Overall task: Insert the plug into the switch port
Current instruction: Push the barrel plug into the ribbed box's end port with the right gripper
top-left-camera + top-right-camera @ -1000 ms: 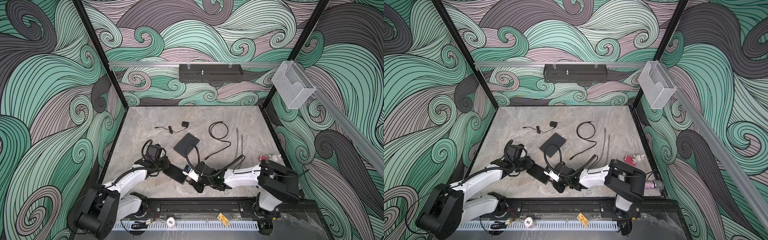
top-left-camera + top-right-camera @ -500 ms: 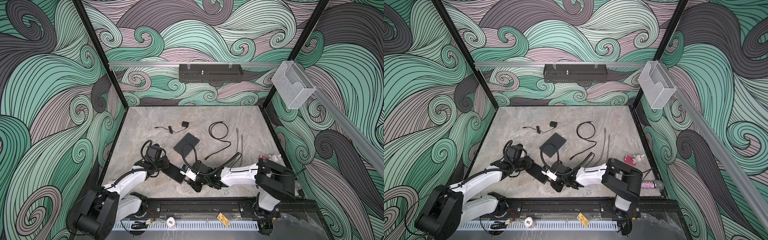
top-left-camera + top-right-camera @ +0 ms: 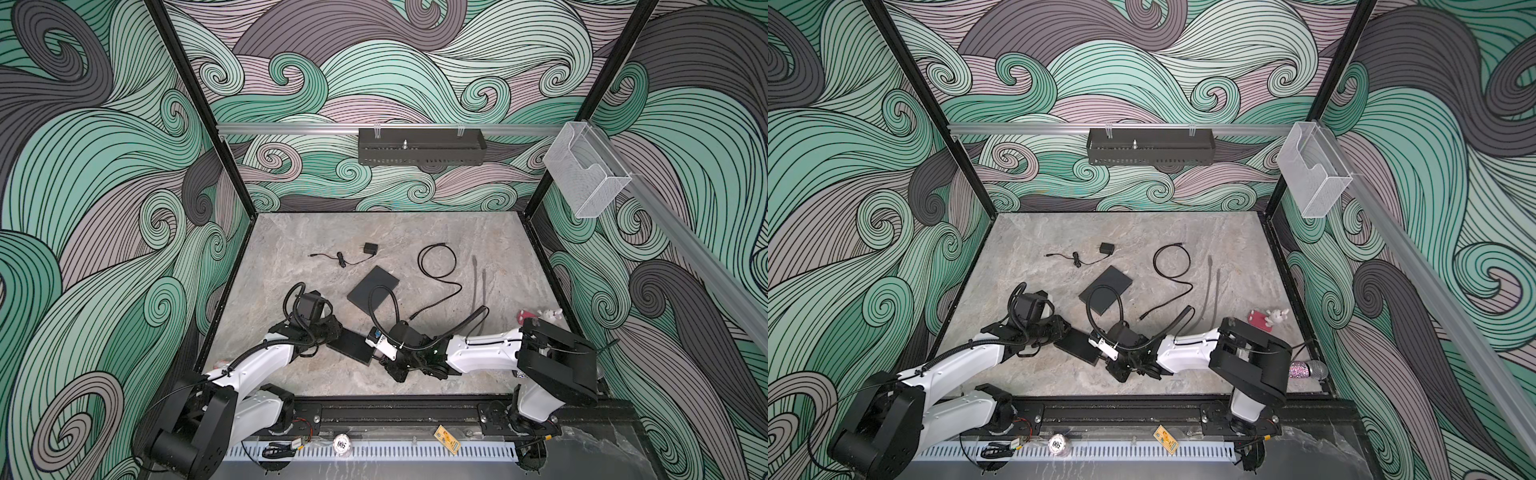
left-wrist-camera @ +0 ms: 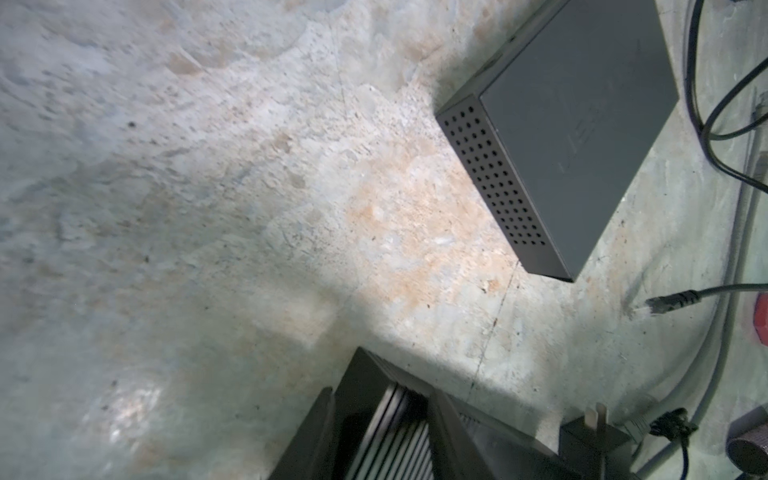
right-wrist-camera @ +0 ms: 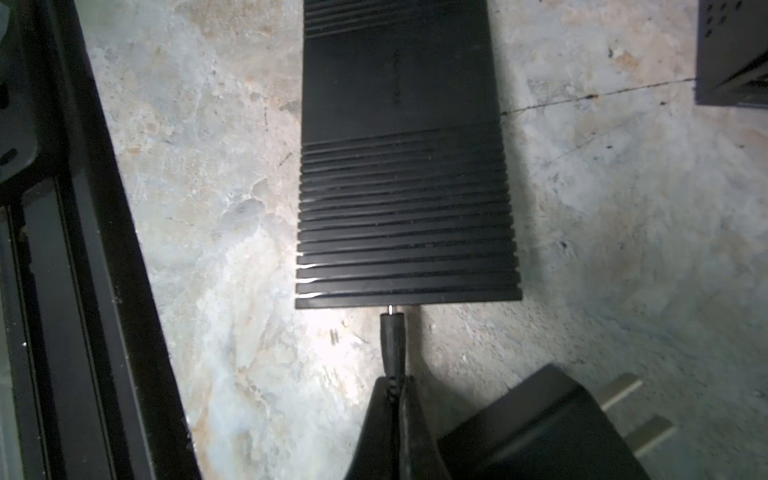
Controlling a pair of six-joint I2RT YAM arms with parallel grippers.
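**Plug held at the edge of the switch, lower middle of the frame**

The plug [image 5: 392, 338] is a short black barrel with a small bright metal tip. It is gripped at its cable end by the right gripper [image 5: 392, 392], whose fingers are pressed together on it. The tip is placed right at the narrow side of the switch [image 5: 403, 187], and a little of the metal is left uncovered there.

The switch is a flat black box with fine ribs across its top and one smooth band between the ribs. In both top views it is laid slanted on the table [image 3: 291, 249], in the lower middle of the frame, between the two arms. At its other end the fingers of the left gripper [image 4: 384, 415] are set on both sides of it. Whether they press it cannot be told.

A black power adapter [image 5: 536, 432] with two flat prongs is seen just beside the right gripper. A grey box [image 3: 372, 286] with a perforated side is laid near the switch, above it in the frame and apart from it.

On the rear rail, in the upper middle, a black tray [image 3: 422, 156] is hung, and a small pale pin [image 3: 404, 143] is seen standing in it. At the upper right a clear box [image 3: 582, 183] is fixed, and only the wall pattern is seen through it.
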